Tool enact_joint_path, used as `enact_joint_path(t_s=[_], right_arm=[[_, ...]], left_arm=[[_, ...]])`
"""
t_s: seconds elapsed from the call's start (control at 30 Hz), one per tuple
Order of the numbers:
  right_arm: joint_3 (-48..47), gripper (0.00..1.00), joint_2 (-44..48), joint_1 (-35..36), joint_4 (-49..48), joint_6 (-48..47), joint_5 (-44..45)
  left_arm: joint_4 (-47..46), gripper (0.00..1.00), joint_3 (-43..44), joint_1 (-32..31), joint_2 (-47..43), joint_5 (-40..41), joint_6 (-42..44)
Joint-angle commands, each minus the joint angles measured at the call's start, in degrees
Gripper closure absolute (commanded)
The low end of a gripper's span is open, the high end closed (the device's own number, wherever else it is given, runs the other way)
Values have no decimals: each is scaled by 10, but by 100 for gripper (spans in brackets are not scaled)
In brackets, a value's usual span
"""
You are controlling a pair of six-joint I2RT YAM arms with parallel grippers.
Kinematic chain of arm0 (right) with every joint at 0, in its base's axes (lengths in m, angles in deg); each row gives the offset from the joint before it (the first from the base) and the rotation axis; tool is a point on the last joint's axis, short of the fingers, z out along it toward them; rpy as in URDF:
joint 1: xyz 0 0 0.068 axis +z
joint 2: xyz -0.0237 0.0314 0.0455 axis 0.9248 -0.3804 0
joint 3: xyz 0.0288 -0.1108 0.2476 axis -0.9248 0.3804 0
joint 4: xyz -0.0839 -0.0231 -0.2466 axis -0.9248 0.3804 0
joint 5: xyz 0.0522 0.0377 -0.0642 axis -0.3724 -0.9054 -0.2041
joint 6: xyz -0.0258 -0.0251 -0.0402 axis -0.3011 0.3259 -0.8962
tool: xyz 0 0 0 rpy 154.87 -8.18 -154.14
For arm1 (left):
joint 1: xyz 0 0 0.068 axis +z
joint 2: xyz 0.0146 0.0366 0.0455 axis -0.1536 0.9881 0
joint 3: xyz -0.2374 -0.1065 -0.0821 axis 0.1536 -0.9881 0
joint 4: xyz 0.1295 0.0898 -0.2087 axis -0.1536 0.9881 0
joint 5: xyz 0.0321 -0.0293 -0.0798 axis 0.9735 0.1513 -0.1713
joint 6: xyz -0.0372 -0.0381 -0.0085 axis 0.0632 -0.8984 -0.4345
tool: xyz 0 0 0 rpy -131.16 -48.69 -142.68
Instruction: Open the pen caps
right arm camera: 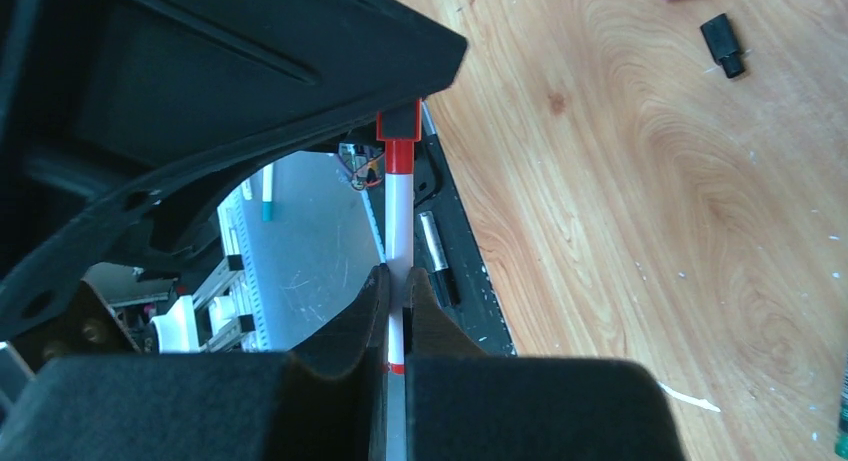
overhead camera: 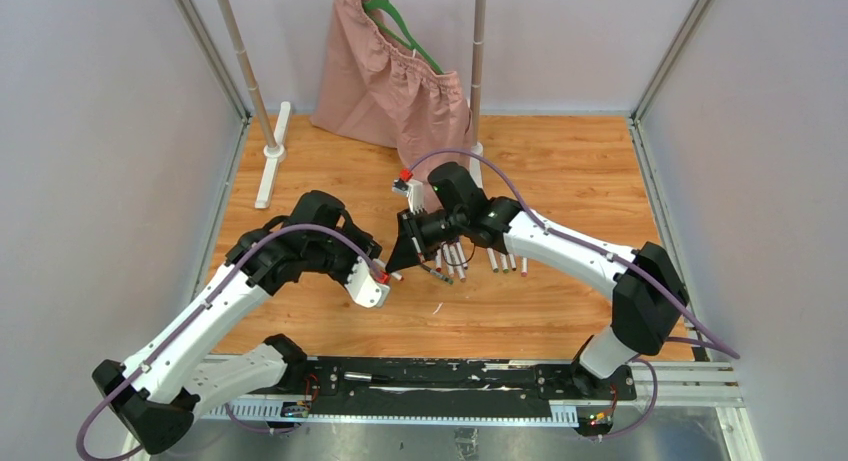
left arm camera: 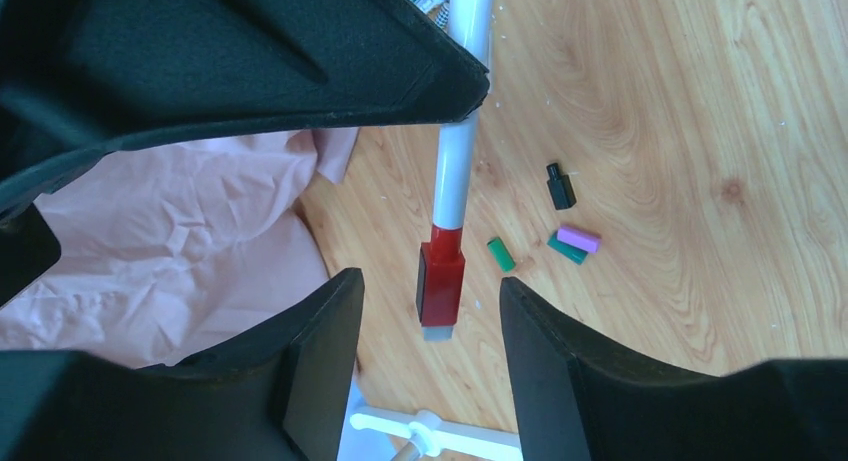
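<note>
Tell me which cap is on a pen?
The red cap. It sits on the end of the pen; the green cap, black cap and purple cap lie loose on the table.

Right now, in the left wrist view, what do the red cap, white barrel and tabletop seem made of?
Red cap: likely moulded plastic, opaque, slightly glossy, flat faces, crisp edges. White barrel: smooth plastic by the look, soft highlight along it. Tabletop: wood grain with knots, satin sheen; solid wood or laminate, cannot tell.
</note>
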Motion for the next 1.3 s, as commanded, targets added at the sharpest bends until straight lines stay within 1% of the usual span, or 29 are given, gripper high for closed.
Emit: enact_joint_path(t_s=[0.0, 0.13, 0.23, 0.3, 0.33, 0.4, 0.43, 0.5, 0.6, 0.67, 0.73, 0.77, 0.87, 0.9, 0.93, 1.07, 1.27], right_arm=[[-17, 100, -3, 10, -11, 23, -42], [-16, 100, -7, 10, -15, 29, -50], [-13, 100, -7, 9, -17, 32, -50], [-13, 100, -9, 9, -20, 33, -50], [-13, 93, -11, 9, -20, 34, -50], [-10, 70, -14, 9, -27, 42, -46], [-8, 63, -17, 9, -35, 48, -47], [-3, 57, -21, 9, -56, 63, -48], [-4, 55, -34, 10, -87, 86, -55], [-5, 56, -41, 10, -103, 97, -57], [-6, 63, -45, 10, -106, 104, -55], [-6, 69, -46, 10, -106, 106, -54], [-3, 92, -47, 9, -104, 107, -50], [-1, 98, -45, 8, -98, 102, -48], [7, 100, -42, 8, -93, 98, -46], [39, 100, -19, 4, -65, 76, -38], [113, 100, 31, -4, -37, 57, -28]], left_arm=[[1, 44, -9, -5, 8, 6, 4], [1, 57, -5, -5, 22, 13, 5], [1, 71, 3, -5, 26, 16, -2], [-3, 83, 3, -5, 24, 18, -3], [-7, 88, 4, -5, 22, 18, -5], [-13, 97, 5, -5, 20, 15, -13], [-15, 100, 7, -5, 19, 12, -18], [-15, 100, 12, -5, 20, 7, -26], [-16, 100, 14, -5, 20, 7, -30], [-16, 100, 14, -5, 20, 10, -30], [-16, 100, 12, -5, 19, 14, -31], [-16, 100, 11, -5, 19, 15, -31], [-16, 100, 7, -5, 19, 27, -30], [-16, 100, 4, -5, 21, 39, -30], [-16, 100, 2, -5, 24, 52, -31], [-18, 100, -7, -3, 51, 109, -40], [-55, 100, -33, 27, 65, 139, -24]])
